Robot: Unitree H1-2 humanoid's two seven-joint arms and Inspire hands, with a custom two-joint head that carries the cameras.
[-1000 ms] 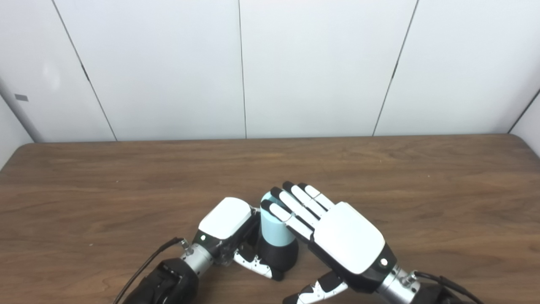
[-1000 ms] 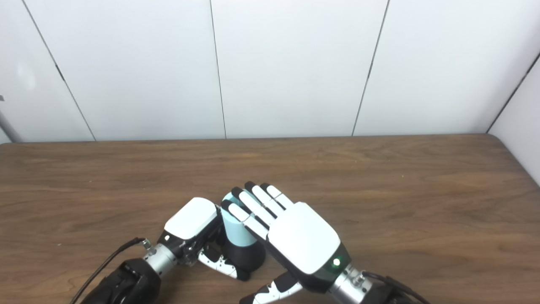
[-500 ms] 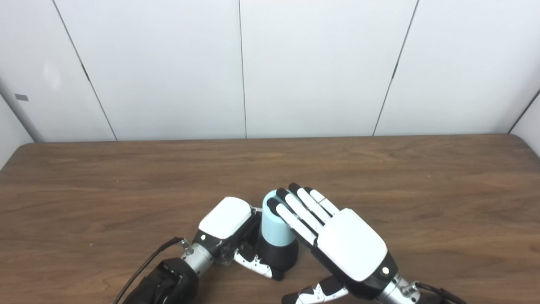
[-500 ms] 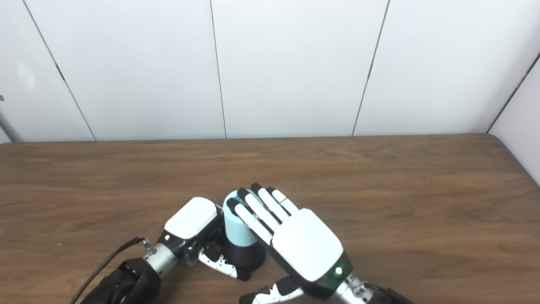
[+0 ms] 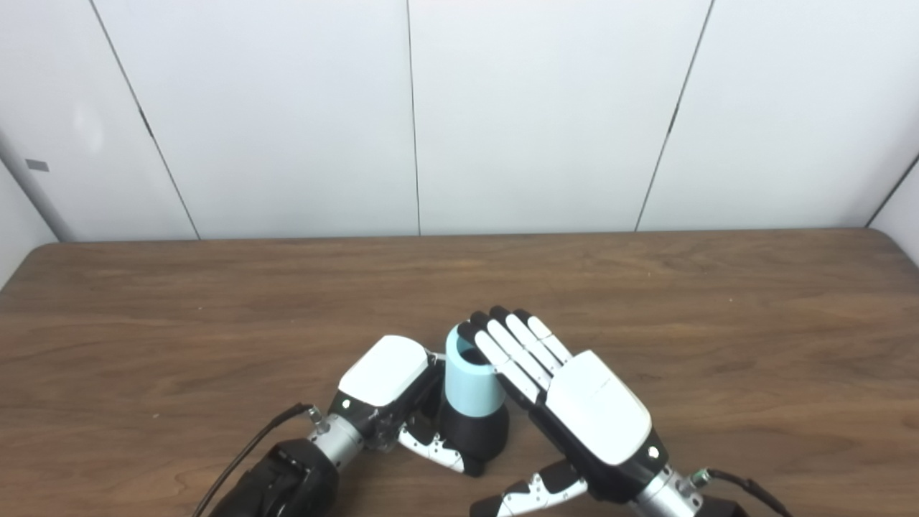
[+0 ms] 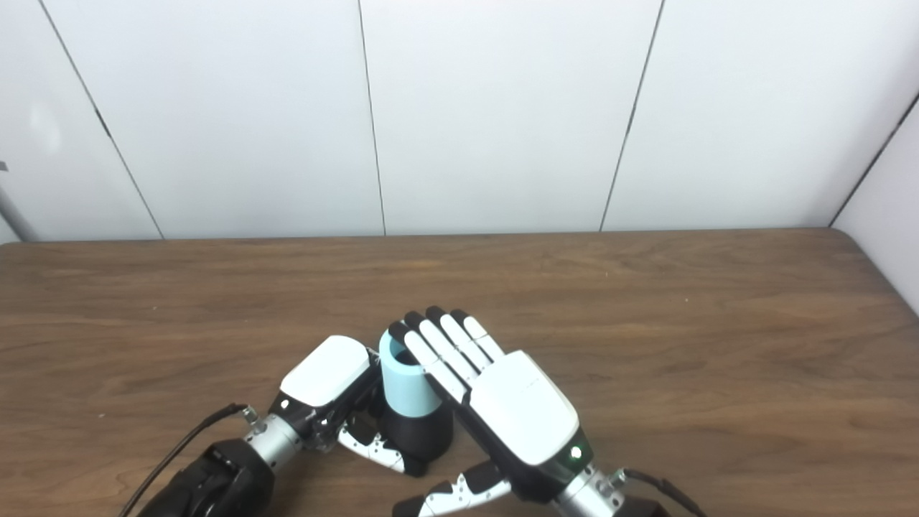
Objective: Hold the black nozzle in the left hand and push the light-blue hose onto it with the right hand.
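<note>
The black nozzle stands upright on the table near the front edge. The light-blue hose sits upright on top of it, its open end showing. My left hand is shut on the black nozzle from the left, thumb curled around its front. My right hand is open, fingers straight and together, lying against the hose's right side with the fingertips at its top rim. Its thumb points away below. The same scene shows in the right eye view, with the hose between both hands.
The wooden table stretches left, right and back to white wall panels. A black cable runs along my left wrist. Nothing else stands on the table.
My right hand has turned and slid a little right, off the hose's top, so the open end shows now. The left hand, nozzle and hose have stayed put.
</note>
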